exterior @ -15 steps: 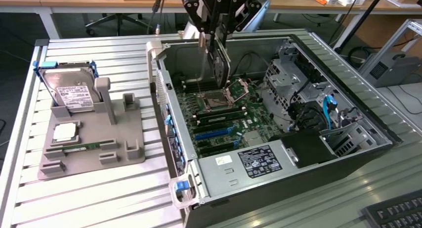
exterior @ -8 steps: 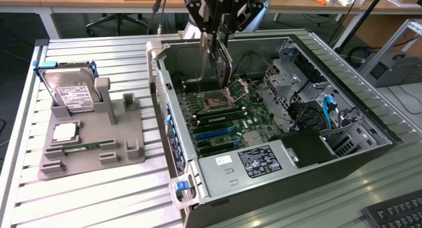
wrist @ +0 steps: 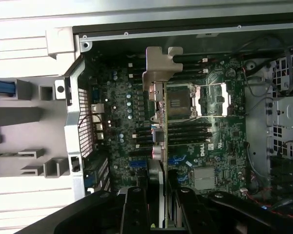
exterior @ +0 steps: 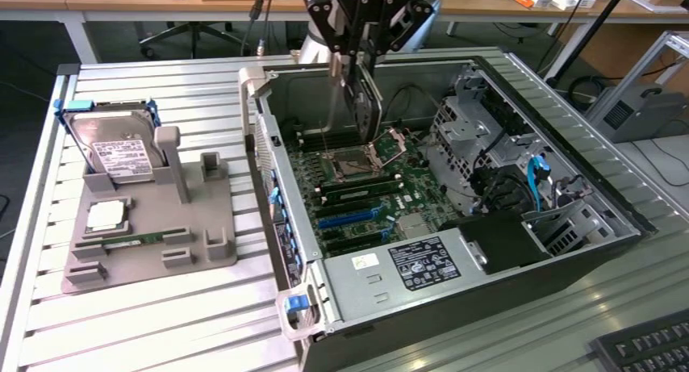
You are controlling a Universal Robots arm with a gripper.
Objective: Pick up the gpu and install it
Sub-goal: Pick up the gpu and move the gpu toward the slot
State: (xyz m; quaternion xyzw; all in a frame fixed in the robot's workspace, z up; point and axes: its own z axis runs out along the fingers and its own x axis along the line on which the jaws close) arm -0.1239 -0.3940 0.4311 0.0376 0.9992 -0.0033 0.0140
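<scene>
The black robot gripper point(exterior: 361, 53) point(wrist: 160, 187) is clamping down on the gpu point(exterior: 366, 106) point(wrist: 158, 122), a thin flat dark card with a silver metal bracket point(wrist: 158, 68) on one end. You can see a finger point(wrist: 136, 209) pressing on each flat side of it. The card is hanging on edge inside the open top of the big dark tower computer case point(exterior: 560, 263) point(wrist: 78, 112), which is lying on its side.

Everything else, going off the case:
- The green motherboard point(exterior: 356, 202) point(wrist: 122, 112) is sitting on the floor of the case, and the card is hovering over it, close to the square metal CPU socket point(exterior: 352, 160) point(wrist: 180, 101). In the wrist view the bracket end is pointing toward the top of the picture.
- I can't tell if the card's lower edge is touching the board. It's not sitting in the blue expansion slots point(exterior: 344, 219) point(wrist: 178, 161).
- To the exterior view's left of the case, just beside it, a grey plastic holder tray point(exterior: 205, 227) is resting on the ribbed metal table point(exterior: 161, 323).
- The tray is carrying a silver hard drive with a white label point(exterior: 121, 158), standing tilted at its far end, and a narrow green memory stick point(exterior: 124, 241) lying flat nearer the camera.
- Off the case's near corner, at the exterior view's right, part of a black keyboard point(exterior: 651, 348) is showing.
</scene>
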